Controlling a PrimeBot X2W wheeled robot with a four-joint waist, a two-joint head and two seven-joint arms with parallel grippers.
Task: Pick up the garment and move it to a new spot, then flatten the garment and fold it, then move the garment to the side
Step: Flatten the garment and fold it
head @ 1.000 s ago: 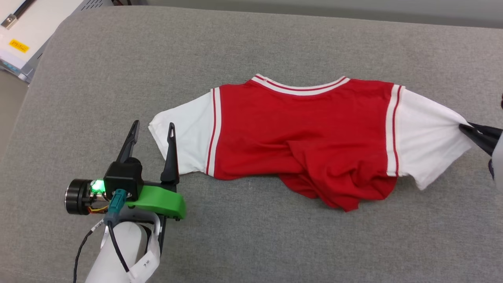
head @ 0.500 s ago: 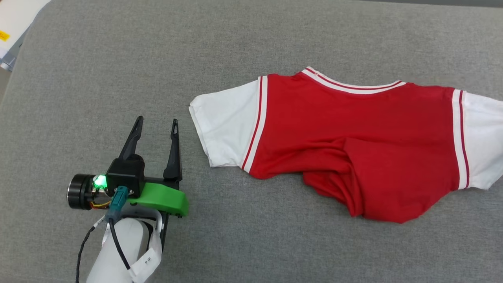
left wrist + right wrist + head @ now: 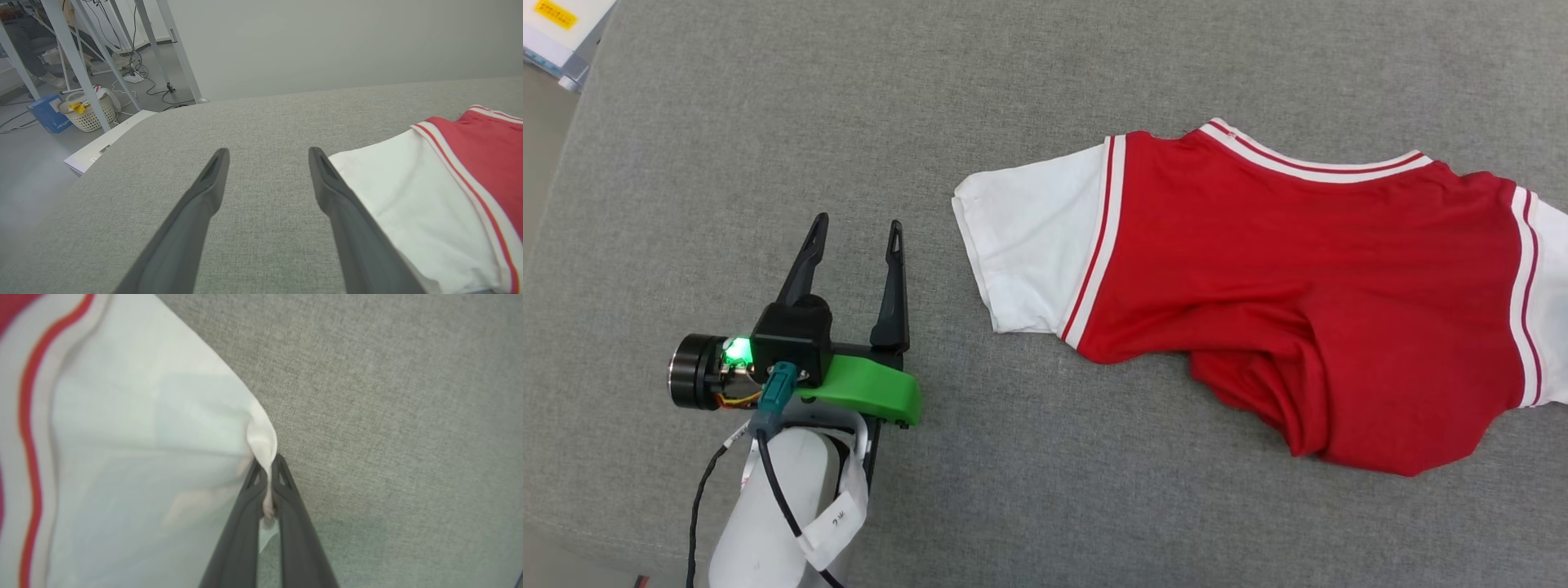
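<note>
**1. Work item.** The garment (image 3: 1298, 269), a red jersey-style T-shirt with short white sleeves and red-and-white striped trim at the collar and sleeve seams, lies on a grey woven fabric surface (image 3: 1094, 73). In the head view it occupies the right half and runs past the right edge. The collar points to the far side and the hem to the near side. The upper body lies fairly flat. The lower body is bunched into folds at the near right. The white left sleeve (image 3: 1029, 245) lies flat on the surface.

**2. Left end effector.** The left gripper (image 3: 858, 222) sits to the left of the garment, near the left sleeve and apart from it. Its two dark fingers are spread wide and point to the far side, with nothing between them. In the left wrist view, bare grey fabric shows between the fingers, and the sleeve edge lies just beside the right-hand finger.

**3. Right end effector.** The right gripper (image 3: 267, 461) is clamped on the edge of the white right sleeve (image 3: 143, 465). A pinch of white cloth passes between its fingertips, and the sleeve gathers toward that point.

**4. Surroundings.** A white box with a yellow label (image 3: 580, 28) sits past the far left corner of the surface. In the left wrist view, a white laundry basket (image 3: 86, 113) and a blue box (image 3: 45, 118) stand on the floor among pale metal frame legs (image 3: 69, 57).
</note>
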